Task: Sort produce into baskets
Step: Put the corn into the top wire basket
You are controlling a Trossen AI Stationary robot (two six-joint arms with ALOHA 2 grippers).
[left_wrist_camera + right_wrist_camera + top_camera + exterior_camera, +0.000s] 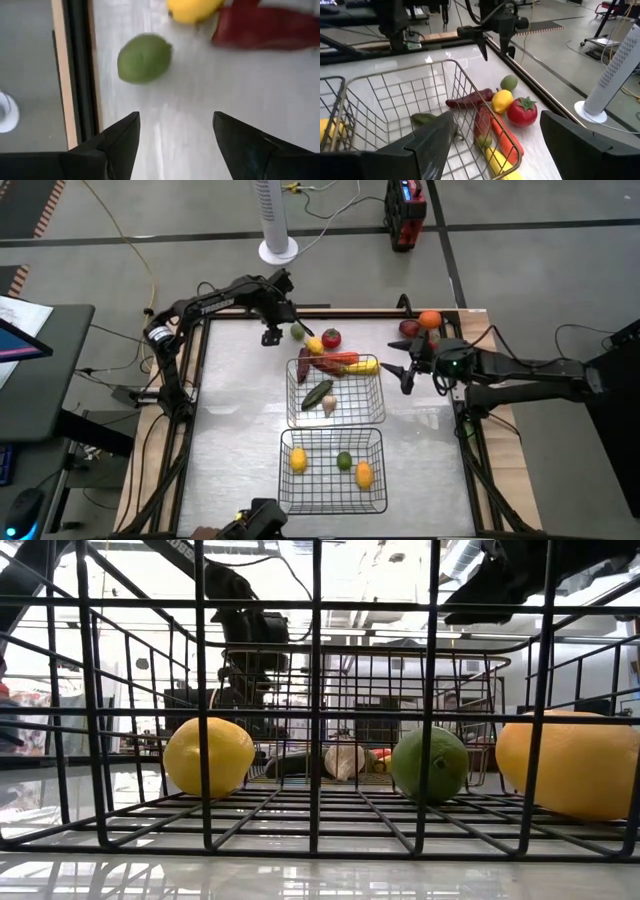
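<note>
I had the left end effector (272,337) hanging over the desk (230,430) at its far edge, fingers (122,137) spread apart with nothing between them, just beside a green lime (298,332) that lay on the bare surface. Next to that lime sat a yellow lemon (315,345) and a tomato (331,337), all outside the far basket (335,392). The far basket held a cucumber and garlic, with dark red peppers and long red and yellow pieces lying outside, behind its far rim. The near basket (332,470) held a lemon, a lime and a larger orange-yellow fruit. My right end effector (406,370) hovered beside the far basket, jaws apart and empty, near an apple (409,328) and an orange (429,320) at the desk's far corner.
</note>
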